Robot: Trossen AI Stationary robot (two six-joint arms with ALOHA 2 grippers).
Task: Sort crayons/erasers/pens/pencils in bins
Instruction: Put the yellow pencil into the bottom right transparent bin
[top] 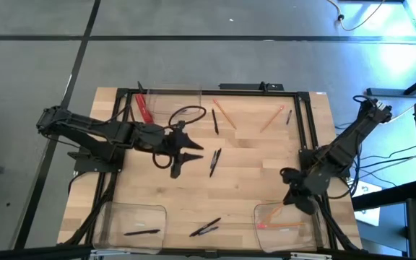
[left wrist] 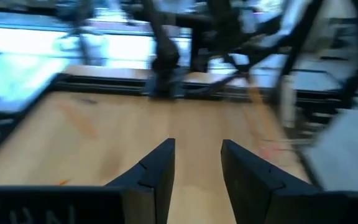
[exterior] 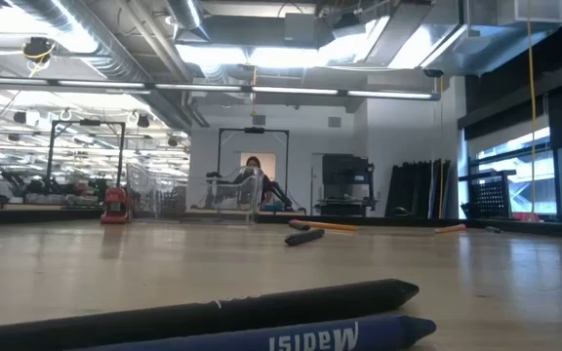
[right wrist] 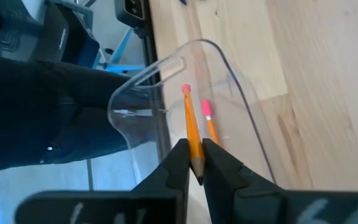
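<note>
So in the high view the table fills the middle. Two bins sit along its bottom edge: the bottom-left bin has a pen in it, and the bottom-right bin has pencils in it. Between them two more pens lie on the table. A third bin sits at upper left. Two loose pencils lie near the top, and another pen mid-table.

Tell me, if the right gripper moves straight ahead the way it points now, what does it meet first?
Probably the clear bin. The right gripper holds a pencil aimed into it, beside a second pencil already inside; depth is uncertain.
</note>
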